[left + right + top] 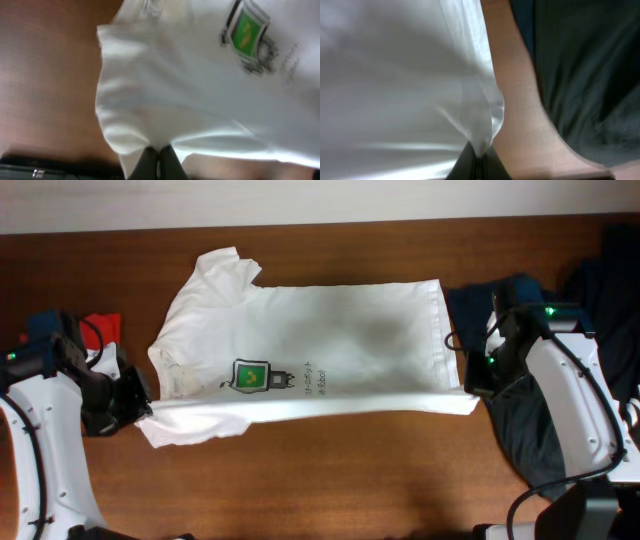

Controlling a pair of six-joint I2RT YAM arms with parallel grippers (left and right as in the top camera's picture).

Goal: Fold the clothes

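Overhead: the white T-shirt (330,330) lies spread sideways on the wooden surface (350,480), collar to the robot's left and hem to its right. Its near long edge is caught at both ends, by the left fingers (138,392) at the sleeve end and by the right fingers (472,380) at the hem corner. The step in hand looks like a lengthwise fold of that near edge over the body. To do it well, both arms should rise and travel together with the edge taut between them, so that it lands straight. A dark garment (540,430) lies close beside the right arm and should not be dragged along.

Left wrist: the left fingers (146,169) are closed on a pinch of white cloth at the bottom of the view. The shirt fans away from them, and its green graphic (246,35) sits well beyond.

Right wrist: the right fingers (465,167) are likewise clamped on the hem corner, which hangs in a point into them. Bare surface and dark cloth lie to the side.
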